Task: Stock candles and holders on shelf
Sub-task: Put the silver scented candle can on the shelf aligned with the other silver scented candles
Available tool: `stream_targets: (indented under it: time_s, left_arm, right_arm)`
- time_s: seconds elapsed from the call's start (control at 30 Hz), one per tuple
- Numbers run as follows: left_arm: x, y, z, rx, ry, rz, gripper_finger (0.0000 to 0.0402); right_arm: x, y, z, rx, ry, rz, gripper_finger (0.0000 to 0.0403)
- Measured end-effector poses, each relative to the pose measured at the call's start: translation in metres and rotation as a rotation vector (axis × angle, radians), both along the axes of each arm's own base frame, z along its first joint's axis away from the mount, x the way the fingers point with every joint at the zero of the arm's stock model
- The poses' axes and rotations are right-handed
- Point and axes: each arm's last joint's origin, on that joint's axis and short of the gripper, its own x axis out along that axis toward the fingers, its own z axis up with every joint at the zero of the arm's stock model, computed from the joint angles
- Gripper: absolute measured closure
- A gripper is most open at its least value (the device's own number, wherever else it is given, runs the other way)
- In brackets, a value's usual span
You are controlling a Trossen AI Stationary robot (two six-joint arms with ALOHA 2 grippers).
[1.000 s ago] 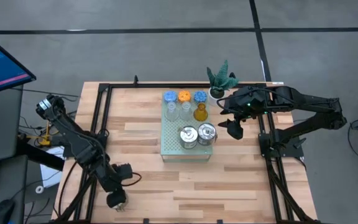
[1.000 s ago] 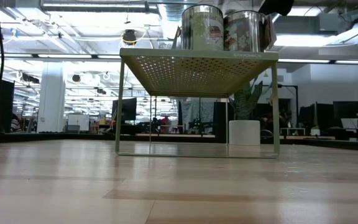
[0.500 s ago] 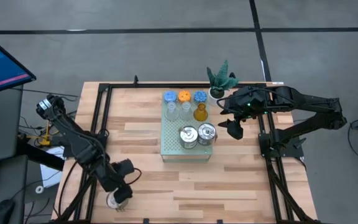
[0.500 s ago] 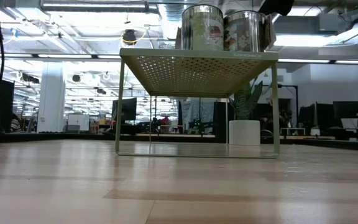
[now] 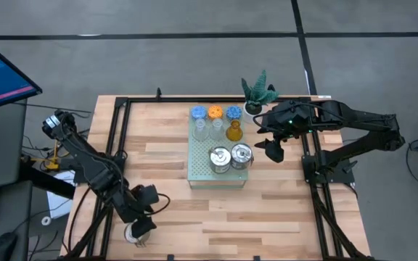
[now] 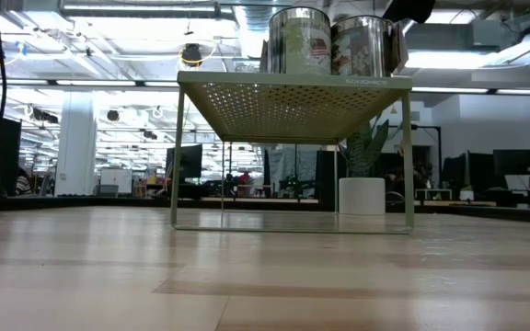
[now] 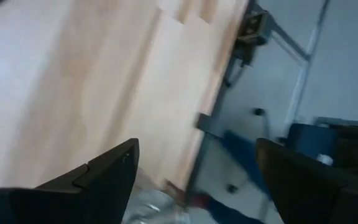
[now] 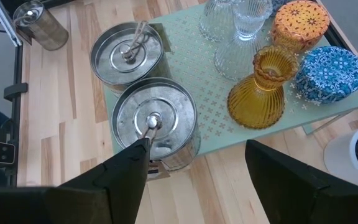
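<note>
The pale green shelf (image 5: 203, 172) stands mid-table. On it are two blue candles (image 5: 198, 112) (image 5: 233, 112) and an orange one (image 5: 215, 112). Beside them stand two clear glass holders (image 5: 201, 129) (image 5: 217, 129), an amber one (image 8: 263, 87) and two silver tins (image 8: 126, 53) (image 8: 154, 121). A third silver tin (image 5: 133, 234) stands on the table at the near left edge. My left gripper (image 5: 141, 221) is open just above that tin, which shows blurred by its fingers (image 7: 149, 208). My right gripper (image 8: 194, 174) hangs open above the table, right of the shelf (image 5: 273, 150).
A green plant in a white pot (image 5: 256, 98) stands at the far edge beside the shelf's far right corner. Black frame rails (image 5: 118, 138) run along both table sides. Bare wood lies between the shelf and the left arm. In the low view the shelf (image 6: 293, 87) stands raised on thin legs.
My left gripper has turned at the wrist above the tin near the front left edge, moving slightly to the right and away and staying open. The tin has not moved. My right arm has kept still.
</note>
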Motion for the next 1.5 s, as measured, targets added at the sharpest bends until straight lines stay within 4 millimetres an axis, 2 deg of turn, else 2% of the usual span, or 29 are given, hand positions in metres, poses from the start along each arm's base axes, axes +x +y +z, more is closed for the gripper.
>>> stream_targets:
  time_s: [0.13,0.33,0.83,0.97,1.13,1.33,1.5]
  left_arm:
    - [0.000,-0.004,0.002,-0.110,0.061,0.000,0.0080]
    - [0.001,-0.006,0.004,-0.146,0.047,-0.011,0.0080]
    - [-0.009,-0.005,-0.002,-0.122,0.144,-0.103,0.0077]
    - [-0.019,-0.009,-0.004,-0.131,0.215,-0.048,0.0070]
    - [-0.042,-0.014,-0.010,-0.019,0.262,-0.015,0.0010]
    - [-0.056,-0.023,-0.010,-0.011,0.229,0.051,0.0004]
    - [-0.056,-0.038,-0.021,-0.017,0.256,0.117,0.0003]
  right_arm:
    - [0.000,0.000,0.000,0.000,0.000,0.000,0.0147]
    - [0.000,0.000,0.000,0.000,0.000,0.000,0.0147]
    - [0.000,0.000,0.000,0.000,0.000,0.000,0.0147]
    - [0.000,0.000,0.000,0.000,0.000,0.000,0.0147]
    - [0.000,0.000,0.000,0.000,0.000,0.000,0.0147]
    - [0.000,0.000,0.000,0.000,0.000,0.000,0.0147]
    - [0.000,0.000,0.000,0.000,0.000,0.000,0.0147]
